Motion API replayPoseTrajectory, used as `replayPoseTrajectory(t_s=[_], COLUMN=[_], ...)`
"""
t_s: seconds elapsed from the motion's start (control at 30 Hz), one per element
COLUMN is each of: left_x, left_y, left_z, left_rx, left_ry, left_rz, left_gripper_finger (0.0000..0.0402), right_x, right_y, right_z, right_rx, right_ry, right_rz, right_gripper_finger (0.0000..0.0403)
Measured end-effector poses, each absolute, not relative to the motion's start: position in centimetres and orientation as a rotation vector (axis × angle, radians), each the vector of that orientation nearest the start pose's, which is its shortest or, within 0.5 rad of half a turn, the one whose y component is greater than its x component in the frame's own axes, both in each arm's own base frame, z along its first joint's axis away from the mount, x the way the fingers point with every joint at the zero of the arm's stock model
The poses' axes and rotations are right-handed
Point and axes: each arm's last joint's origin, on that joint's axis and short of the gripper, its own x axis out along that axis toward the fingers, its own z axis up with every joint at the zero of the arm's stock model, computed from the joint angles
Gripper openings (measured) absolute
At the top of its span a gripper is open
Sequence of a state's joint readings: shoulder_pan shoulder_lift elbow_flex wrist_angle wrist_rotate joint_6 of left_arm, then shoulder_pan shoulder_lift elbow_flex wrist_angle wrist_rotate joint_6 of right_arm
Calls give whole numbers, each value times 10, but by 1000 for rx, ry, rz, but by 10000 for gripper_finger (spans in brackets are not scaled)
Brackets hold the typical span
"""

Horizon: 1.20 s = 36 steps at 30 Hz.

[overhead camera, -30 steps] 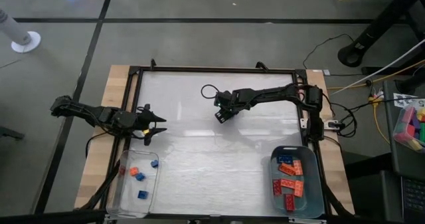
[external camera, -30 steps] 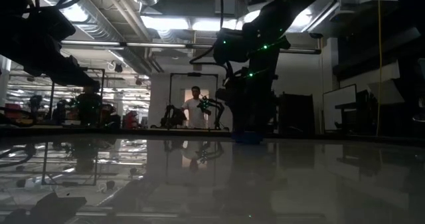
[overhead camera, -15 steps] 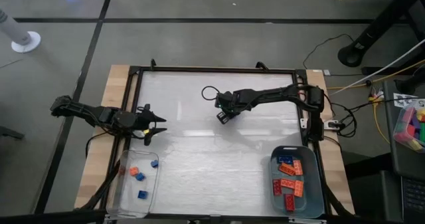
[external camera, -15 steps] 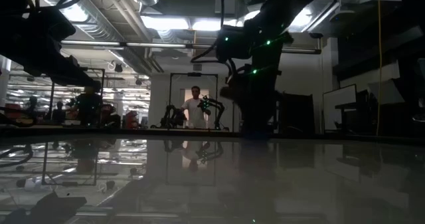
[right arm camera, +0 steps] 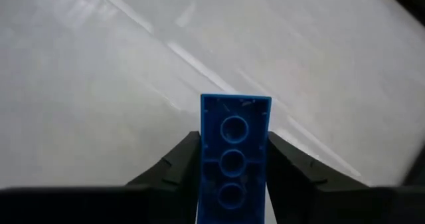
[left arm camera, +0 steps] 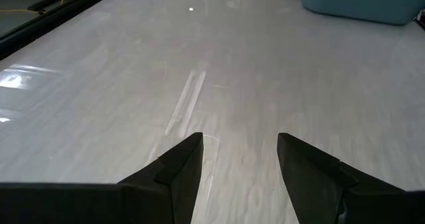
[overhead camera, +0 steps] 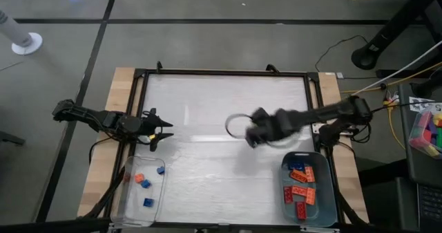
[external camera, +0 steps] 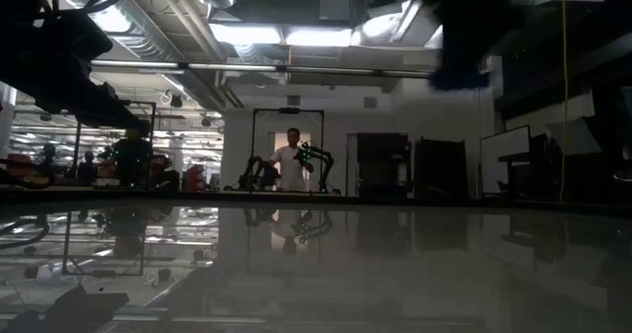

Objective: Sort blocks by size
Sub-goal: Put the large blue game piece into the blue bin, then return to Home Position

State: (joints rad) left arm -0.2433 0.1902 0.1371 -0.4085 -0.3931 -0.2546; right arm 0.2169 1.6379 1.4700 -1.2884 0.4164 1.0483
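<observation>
My right gripper [overhead camera: 254,135] hangs over the table's middle right, shut on a long blue block [right arm camera: 235,151] whose hollow underside faces the wrist camera. My left gripper [overhead camera: 160,129] waits open at the table's left side, nothing between its fingers [left arm camera: 179,167]. Below it, a clear tray [overhead camera: 131,205] holds short blocks, one orange [overhead camera: 139,178] and three blue [overhead camera: 148,202]. A grey-blue tray [overhead camera: 330,191] at the near right holds longer red and orange blocks [overhead camera: 300,191] and a blue one [overhead camera: 298,165]. My right gripper pinches the blue block by its two long sides [right arm camera: 204,159] between its two fingers [right arm camera: 174,165]. The block lies along the fingers and sticks out past their tips. It is lifted clear of the table.
The white tabletop [overhead camera: 200,101] lies bare between the two arms. A bin of pink, green and yellow bricks [overhead camera: 429,131] stands off the table to the right. A person [external camera: 290,165] stands in the room far behind.
My right gripper came down on the blue block at the table's far middle and took hold of it. It has lifted the block clear and swung fast toward the near right, toward the grey-blue tray.
</observation>
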Motion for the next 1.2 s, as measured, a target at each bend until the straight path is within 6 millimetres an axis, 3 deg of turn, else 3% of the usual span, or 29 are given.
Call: replayPoseTrajectory(t_s=[0.17, 0.4, 0.57, 0.83, 1.2], left_x=[93, 93, 93, 93, 93], left_y=[-12, -12, -12, -12, -12], left_z=[158, 158, 158, 158, 158], left_rx=[-105, -105, -106, -106, -106], left_ry=[417, 417, 417, 417, 417], left_rz=[201, 202, 202, 201, 201], left_gripper_finger=[182, 182, 182, 182, 182], right_x=[252, 194, 155, 126, 125], right_y=[110, 182, 215, 230, 225], right_z=[306, 300, 289, 275, 276], right_rx=[445, 455, 509, 550, 515], right_ry=[1098, 1142, 1135, 1097, 1138], right_rz=[-841, -793, -758, -789, -799], right_gripper_finger=[139, 141, 142, 152, 264])
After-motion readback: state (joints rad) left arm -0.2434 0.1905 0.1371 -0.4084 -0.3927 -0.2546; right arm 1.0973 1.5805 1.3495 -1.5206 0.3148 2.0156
